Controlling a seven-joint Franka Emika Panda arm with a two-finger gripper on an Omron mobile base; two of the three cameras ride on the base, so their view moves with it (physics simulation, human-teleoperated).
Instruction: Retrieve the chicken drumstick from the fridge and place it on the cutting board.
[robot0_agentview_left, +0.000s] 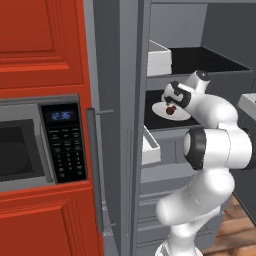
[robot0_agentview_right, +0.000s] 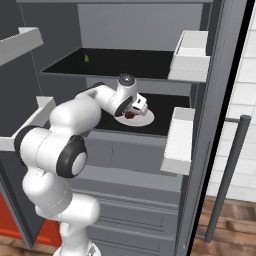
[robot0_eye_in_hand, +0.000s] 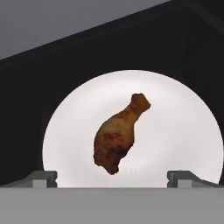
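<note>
The chicken drumstick lies at the white plate's centre, bone end toward 1 o'clock; the gripper hovers above, fingers spread and empty.

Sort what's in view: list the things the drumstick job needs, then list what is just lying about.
Needed for the job:
- small reddish-brown chicken drumstick
- tall grey fridge with black shelves, open
- robot's two-finger gripper, open over the drumstick

Just lying about:
- flat white round plate under the drumstick
- black-fronted microwave
- small green item on the upper shelf, too small to identify
</note>
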